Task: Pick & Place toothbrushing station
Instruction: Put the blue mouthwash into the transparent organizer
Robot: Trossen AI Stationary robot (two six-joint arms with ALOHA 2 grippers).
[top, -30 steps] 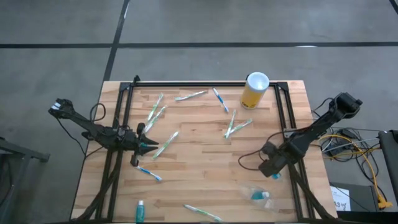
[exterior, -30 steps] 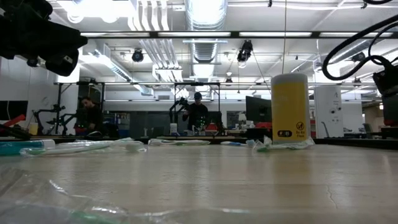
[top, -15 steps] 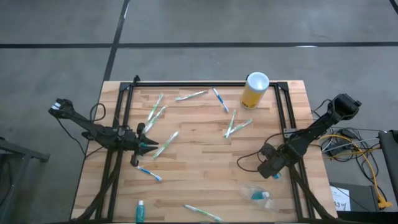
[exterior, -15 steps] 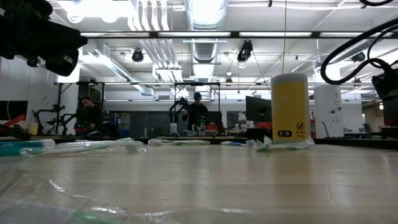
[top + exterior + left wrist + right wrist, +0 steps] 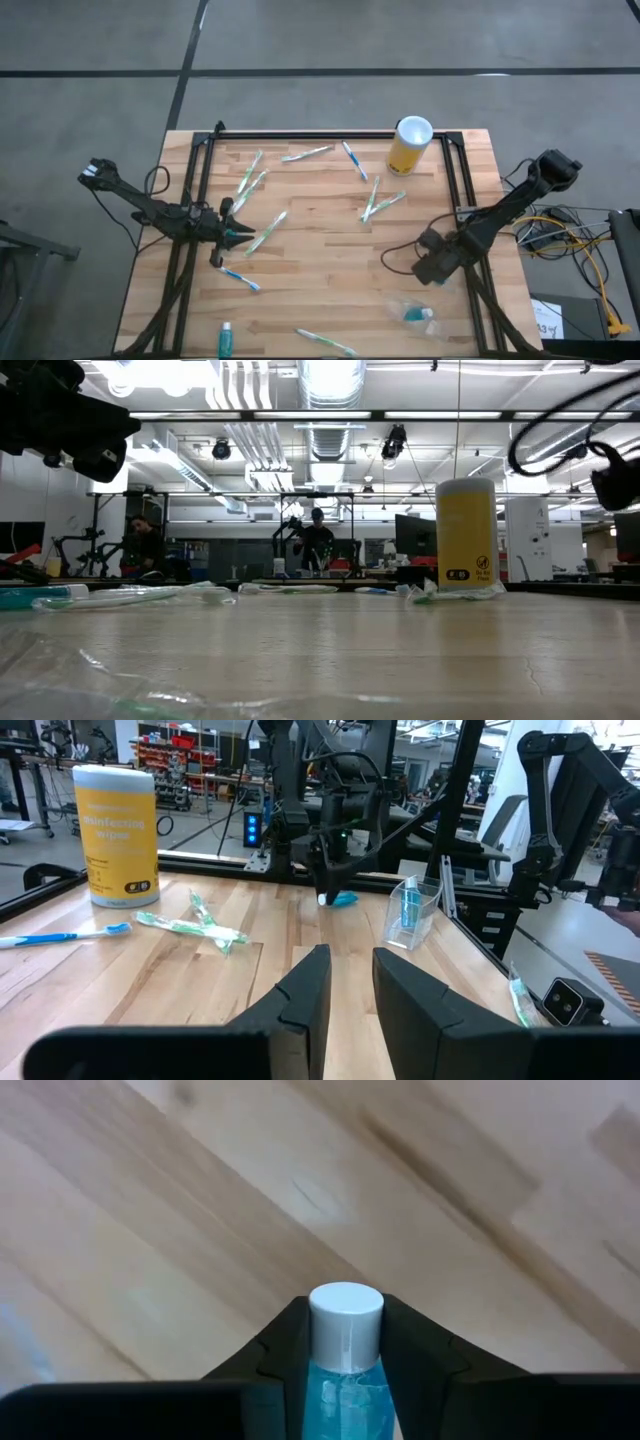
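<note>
A teal tube (image 5: 344,1355) is pinched between the fingers of the right gripper (image 5: 432,272), above the table (image 5: 320,250) near its right edge — the carrying step. The clear cup (image 5: 415,314), already holding one tube, lies just beyond; lowering into it is called for next. The left gripper (image 5: 228,234) waits with fingers slightly parted.

The bench (image 5: 320,250) is pale wood in long strips with a black frame (image 5: 330,135) round it, and the floor (image 5: 320,50) beyond is grey with dark lines. A yellow canister (image 5: 408,150) with a white top stands among white-and-green toothbrushes (image 5: 265,232) and a white-and-blue toothbrush (image 5: 238,277). The black right hand (image 5: 345,1355) grips a teal tube (image 5: 345,1380) with a white cap; another teal tube (image 5: 227,340) lies by the bench's edge, a third (image 5: 415,315) inside a clear cup (image 5: 405,308).
</note>
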